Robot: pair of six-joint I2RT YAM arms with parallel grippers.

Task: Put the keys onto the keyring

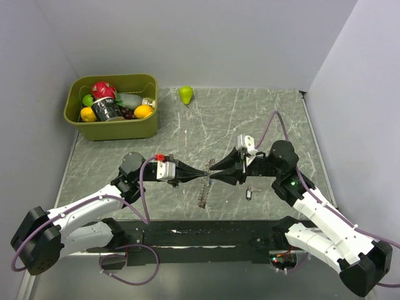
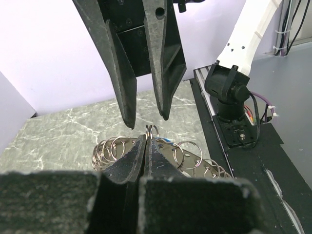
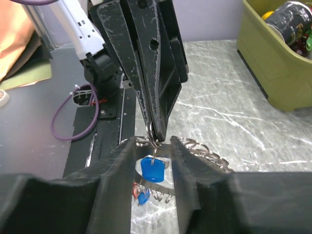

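The keyring (image 1: 202,192) is a thin grey band strung with several small split rings, hanging just below where both grippers meet at mid-table. My left gripper (image 2: 146,139) is shut on one small split ring (image 2: 152,130) at the top of it. A blue-tagged key (image 3: 152,168) dangles from that ring. My right gripper (image 3: 152,146) faces the left one, open, with a finger on each side of the blue tag and a gap showing on both sides. Lower on the keyring hang a red and a blue tag (image 3: 142,195). A dark-tagged key (image 1: 249,193) lies on the table to the right.
An olive bin (image 1: 75,119) with fruit and a can stands at the back left. A green pear (image 1: 185,94) lies near the back wall. The black mounting rail (image 1: 206,234) runs along the near edge, with purple cables (image 1: 144,194) looping from the arms.
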